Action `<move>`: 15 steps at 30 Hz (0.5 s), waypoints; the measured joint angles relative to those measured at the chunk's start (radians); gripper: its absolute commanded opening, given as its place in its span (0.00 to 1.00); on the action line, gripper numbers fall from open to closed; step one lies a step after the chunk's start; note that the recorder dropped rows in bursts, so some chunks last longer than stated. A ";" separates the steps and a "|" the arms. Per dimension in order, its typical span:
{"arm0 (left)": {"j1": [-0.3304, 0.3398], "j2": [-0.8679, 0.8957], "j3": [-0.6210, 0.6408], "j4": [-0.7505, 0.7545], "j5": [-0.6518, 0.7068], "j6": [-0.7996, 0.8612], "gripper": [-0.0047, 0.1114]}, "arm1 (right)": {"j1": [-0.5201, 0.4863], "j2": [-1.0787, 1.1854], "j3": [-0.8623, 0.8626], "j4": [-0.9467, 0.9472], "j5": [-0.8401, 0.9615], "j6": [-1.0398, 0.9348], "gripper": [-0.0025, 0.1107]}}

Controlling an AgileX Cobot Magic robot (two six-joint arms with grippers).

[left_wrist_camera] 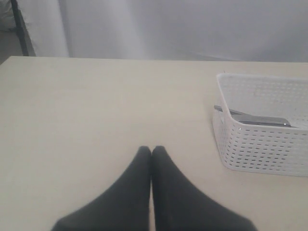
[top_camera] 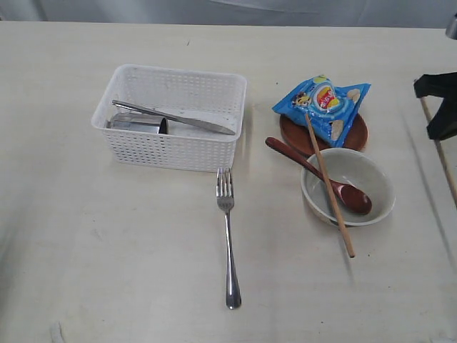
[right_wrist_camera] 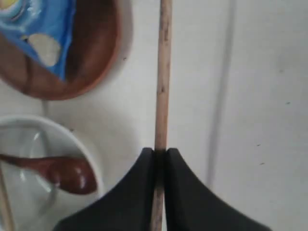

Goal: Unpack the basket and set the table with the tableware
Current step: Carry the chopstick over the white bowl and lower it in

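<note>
The basket (top_camera: 171, 146) stands on the left half of the counter (top_camera: 107, 250). It holds a steel knife (top_camera: 178, 118) lying diagonally and a steel cup (top_camera: 139, 123) on its side under one end of the knife. A fork (top_camera: 228, 229) lies on the counter just outside the basket's near wall. To the right, a brown plate (top_camera: 293, 136) carries a blue snack bag (top_camera: 325, 103). Next to the plate, a white bowl (top_camera: 385, 193) holds a wooden spoon (top_camera: 300, 161), and one chopstick (top_camera: 332, 193) lies across the bowl and the bag.

Step in hand: placing the second chopstick (right_wrist_camera: 163, 72). The right end effector (right_wrist_camera: 160, 153) is clamped on it, to the right of the bowl. The next move probably calls for lowering it flat onto bare counter beside the bowl, then releasing. The knife and cup are not yet unpacked. The left end effector (left_wrist_camera: 151, 150) has its jaws together on nothing, over bare counter beside the basket.

View differences:
- **Right wrist view:** this view shows the grip up close. The exterior view shows the dark fingers on the chopstick at its edge.
- **Left end effector:** it does not appear in the exterior view.
- **Left wrist view:** it shows the basket wall and a glimpse of steel inside, but none of the place setting.
</note>
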 measured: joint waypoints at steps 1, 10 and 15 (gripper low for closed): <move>0.000 0.000 0.000 0.000 0.000 0.000 0.04 | 0.019 -0.013 0.015 0.008 0.004 0.007 0.02; 0.000 0.000 0.000 0.000 0.000 0.000 0.04 | 0.235 -0.025 0.055 0.097 0.054 0.046 0.02; 0.000 0.000 0.000 0.000 0.000 0.000 0.04 | 0.322 -0.010 0.055 0.116 0.031 0.104 0.02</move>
